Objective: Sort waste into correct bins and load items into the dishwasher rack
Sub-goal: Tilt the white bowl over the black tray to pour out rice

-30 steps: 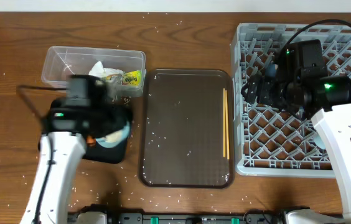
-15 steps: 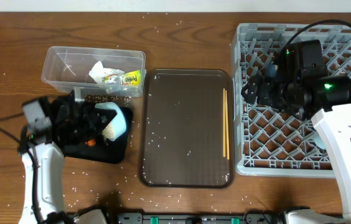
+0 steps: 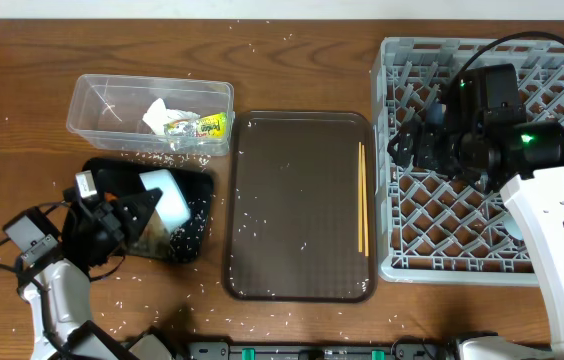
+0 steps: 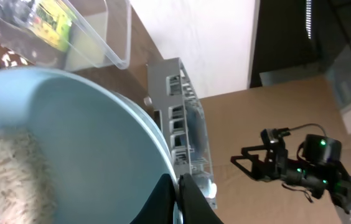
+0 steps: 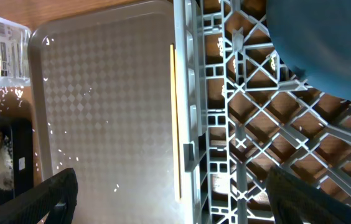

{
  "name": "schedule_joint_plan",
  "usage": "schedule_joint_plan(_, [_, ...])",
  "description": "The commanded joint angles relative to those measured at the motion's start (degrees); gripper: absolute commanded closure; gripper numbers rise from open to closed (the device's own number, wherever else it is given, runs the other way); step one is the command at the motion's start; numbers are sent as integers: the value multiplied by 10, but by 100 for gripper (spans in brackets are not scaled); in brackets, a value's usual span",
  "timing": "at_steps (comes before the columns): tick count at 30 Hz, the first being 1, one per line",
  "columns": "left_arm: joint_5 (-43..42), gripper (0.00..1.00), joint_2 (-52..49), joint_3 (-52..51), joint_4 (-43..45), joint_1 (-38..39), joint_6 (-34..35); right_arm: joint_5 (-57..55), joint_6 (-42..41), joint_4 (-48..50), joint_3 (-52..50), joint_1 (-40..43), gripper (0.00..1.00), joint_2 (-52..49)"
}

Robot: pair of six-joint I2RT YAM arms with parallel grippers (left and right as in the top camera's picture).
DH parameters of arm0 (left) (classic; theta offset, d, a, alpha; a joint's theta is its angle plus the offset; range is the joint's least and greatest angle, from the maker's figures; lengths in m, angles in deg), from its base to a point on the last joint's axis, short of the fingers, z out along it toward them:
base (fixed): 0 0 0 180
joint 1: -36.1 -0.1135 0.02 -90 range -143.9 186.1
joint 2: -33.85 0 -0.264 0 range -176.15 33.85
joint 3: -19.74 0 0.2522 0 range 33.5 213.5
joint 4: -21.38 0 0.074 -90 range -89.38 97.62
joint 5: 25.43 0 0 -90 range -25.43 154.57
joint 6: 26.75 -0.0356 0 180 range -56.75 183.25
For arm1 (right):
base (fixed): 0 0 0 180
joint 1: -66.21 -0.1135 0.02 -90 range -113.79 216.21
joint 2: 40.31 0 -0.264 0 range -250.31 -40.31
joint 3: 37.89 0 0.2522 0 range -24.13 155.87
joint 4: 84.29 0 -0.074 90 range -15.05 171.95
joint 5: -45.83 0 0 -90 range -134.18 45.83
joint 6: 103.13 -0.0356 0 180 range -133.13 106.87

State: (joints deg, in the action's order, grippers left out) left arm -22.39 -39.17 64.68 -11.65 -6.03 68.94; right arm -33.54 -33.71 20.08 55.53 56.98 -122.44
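Wooden table (image 3: 22, 80); yellow-green wrapper (image 3: 212, 126) print unreadable.

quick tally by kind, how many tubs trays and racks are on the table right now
clear tub: 1
black tray: 1
brown serving tray: 1
grey rack: 1
total: 4
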Motion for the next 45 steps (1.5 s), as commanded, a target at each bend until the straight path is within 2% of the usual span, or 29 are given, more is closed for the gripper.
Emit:
schedule_joint_plan(1, [-31, 94, 0, -3, 1, -3, -12, -3, -4, 0, 1, -2, 10, -4])
schedule_joint_plan(11, [-31, 94, 0, -3, 4, -3, -14, -3, -4, 1, 1, -2, 10, -4])
schedule_joint_plan(14, [-17, 94, 0, -3, 3, -3, -54, -3, -4, 1, 1, -2, 10, -4])
schedule_joint_plan(15, [-5, 94, 0, -3, 4, -3, -43, -3, -4, 1, 1, -2, 10, -4])
schedule_joint_plan(17, [-32, 93, 0, -2, 19, -3, -3, -3, -4, 1, 1, -2, 9, -4])
schedule_joint_plan(19, [-29, 94, 1, -3, 19, -2, -36, -3, -4, 1, 1, -2, 9, -4])
schedule_joint_plan(22, [-32, 94, 1, -3, 16, -3, -8, -3, -4, 2, 1, -2, 9, -4])
schedule_joint_plan(27, [-30, 94, 0, -4, 15, -2, -23, -3, -4, -3, 1, -2, 9, -4])
schedule_joint_plan(28, [-9, 94, 0, -4, 14, -2, -32, -3, -4, -4, 1, -2, 9, -4])
schedule_joint_plan(30, [30, 94, 0, -4, 14, -2, 4, -3, -4, -5, 1, -2, 9, -4])
schedule_joint_plan(31, [9, 94, 0, -4, 19, -2, 31, -3, -4, -5, 1, -2, 9, -4])
schedule_joint_plan(32, [-32, 94, 0, -4, 28, -2, 21, -3, -4, -5, 1, -2, 10, -4])
schedule_joint_plan(35, [-15, 94, 0, -6, 23, 0, -12, -3, -4, -4, 1, -2, 9, -4])
schedule_joint_plan(36, [-2, 94, 0, -6, 22, 0, -2, -3, -4, -1, 1, -2, 9, -4])
schedule_joint_plan(38, [-32, 94, 0, -6, 24, 1, 10, -3, -4, 2, 1, -2, 9, -4])
schedule_joint_plan(40, [-21, 94, 0, -8, 23, 3, -15, -3, -4, 2, 1, -2, 9, -4])
schedule_joint_plan(45, [-17, 94, -3, -11, 23, 6, -22, -3, -4, 6, 1, -2, 10, -5])
